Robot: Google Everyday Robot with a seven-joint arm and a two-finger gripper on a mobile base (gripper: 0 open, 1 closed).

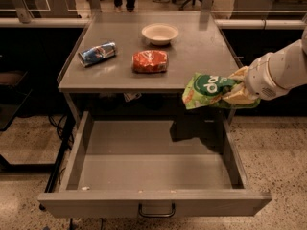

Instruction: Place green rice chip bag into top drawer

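Note:
The green rice chip bag (207, 89) is light green with a dark green round logo and white lettering. My gripper (238, 90) is shut on its right end and holds it in the air, just in front of the table's front edge and above the right rear part of the open top drawer (154, 202). The drawer is pulled fully out; its grey inside holds nothing but the bag's shadow. My white arm (283, 71) comes in from the right.
On the grey table (201, 47) lie a red-orange snack bag (150, 61), a blue can on its side (97, 53) and a white bowl (159, 33). The drawer's dark handle (156, 210) is at the front centre. Speckled floor lies around.

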